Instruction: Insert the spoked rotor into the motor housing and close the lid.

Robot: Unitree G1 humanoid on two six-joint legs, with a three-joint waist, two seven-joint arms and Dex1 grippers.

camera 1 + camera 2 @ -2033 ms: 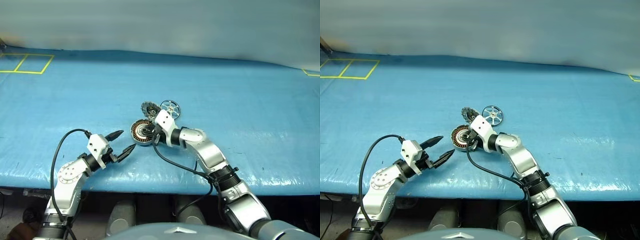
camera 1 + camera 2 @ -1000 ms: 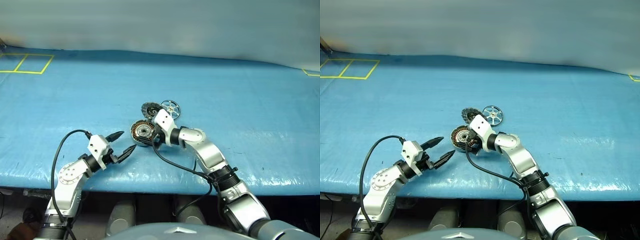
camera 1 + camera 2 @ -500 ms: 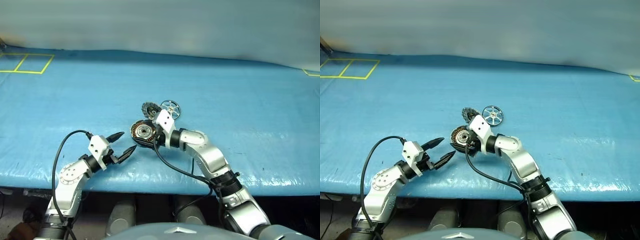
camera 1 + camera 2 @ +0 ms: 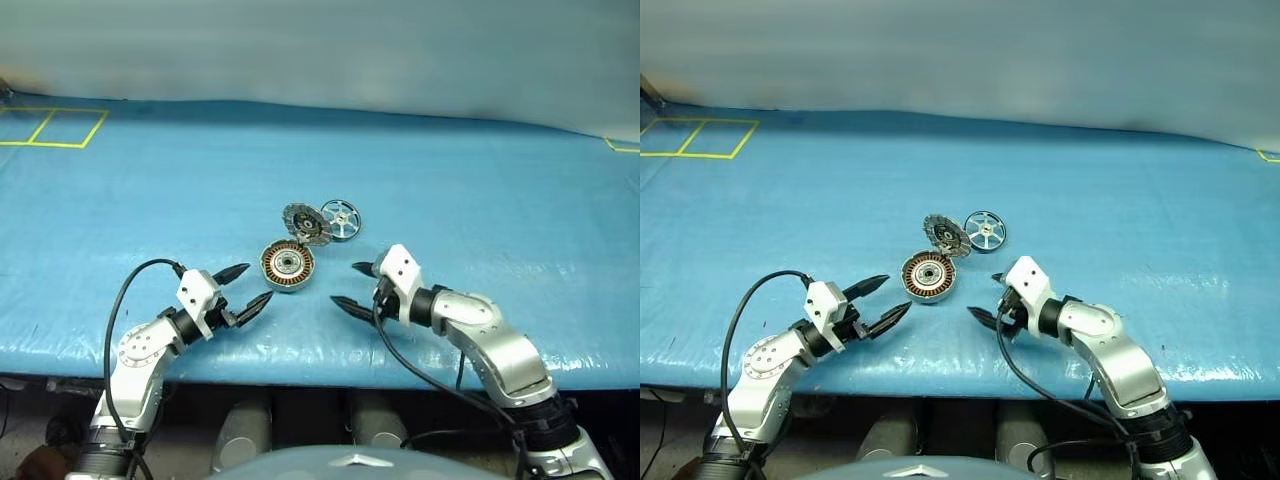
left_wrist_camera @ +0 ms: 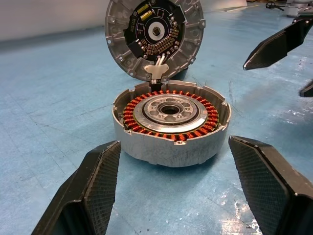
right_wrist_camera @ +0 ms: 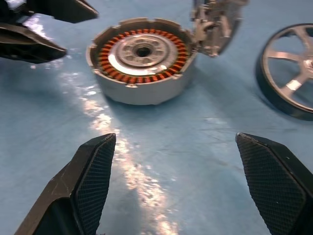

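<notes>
Left hand [image 4: 244, 285] hovers wide open, empty, at 8 o'clock of the motor housing [image 4: 288, 266] on the blue desk [image 4: 500, 200]. Right hand [image 4: 351, 287] likewise wide, empty, at 4 o'clock of it. Lid [image 4: 305, 223] stands tilted up from housing rim at 12 o'clock. Spoked rotor [image 4: 340, 219] lies just beside lid, at 1 o'clock of housing.

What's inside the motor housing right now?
Inside the motor housing a ring of copper windings surrounds a silver hub; no rotor yet. Its floor beneath them is hidden.
</notes>
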